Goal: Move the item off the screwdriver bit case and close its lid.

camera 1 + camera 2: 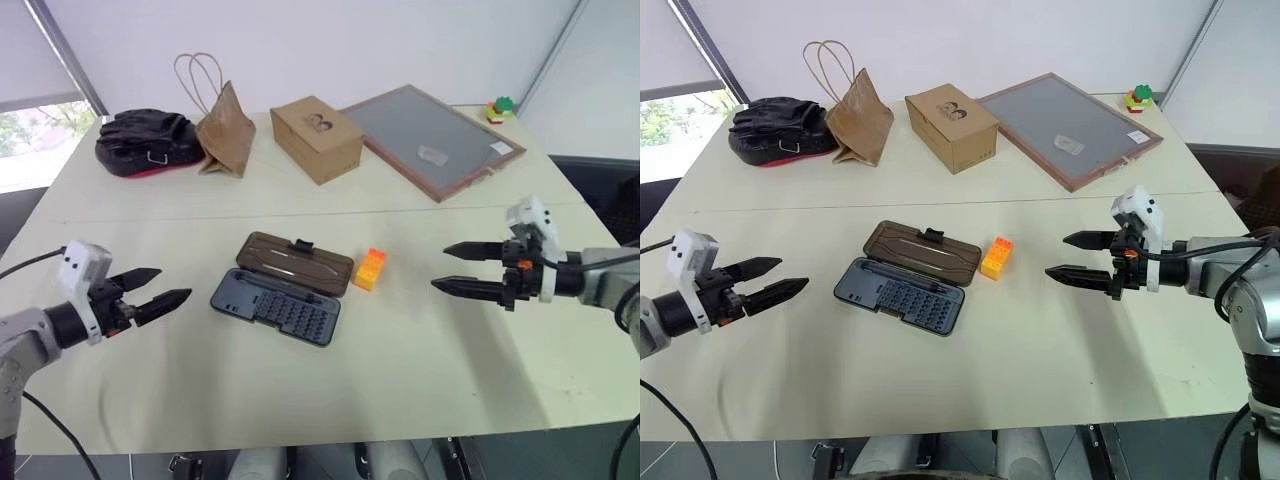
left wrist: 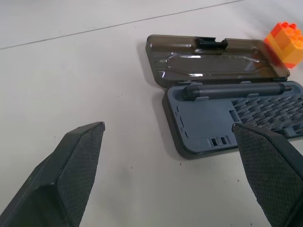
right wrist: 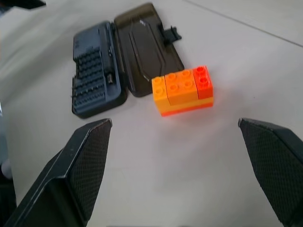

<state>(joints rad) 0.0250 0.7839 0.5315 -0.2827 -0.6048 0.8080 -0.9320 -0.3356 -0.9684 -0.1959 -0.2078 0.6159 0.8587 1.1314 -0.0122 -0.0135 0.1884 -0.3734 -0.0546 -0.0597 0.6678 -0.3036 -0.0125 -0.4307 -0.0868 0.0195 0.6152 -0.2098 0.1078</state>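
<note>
Brick: the orange-and-yellow toy brick (image 1: 997, 257) sits on the counter (image 1: 1040, 350), just beside the lid's right end.
Case: the screwdriver bit case (image 1: 902, 292) lies open, brown lid (image 1: 922, 253) flat.
Left gripper (image 1: 782, 281): fingers spread, empty.
Right gripper (image 1: 1068, 256): fingers spread, empty.

light: bright, even daylight | shadows: soft | focus: sharp

I noted an orange-and-yellow brick (image 3: 182, 90), a smoky brown lid (image 1: 299, 262) with black latch (image 2: 211, 43) on a grey-blue case (image 1: 275, 305), and my black cross-hatched fingers (image 3: 80, 165).
</note>
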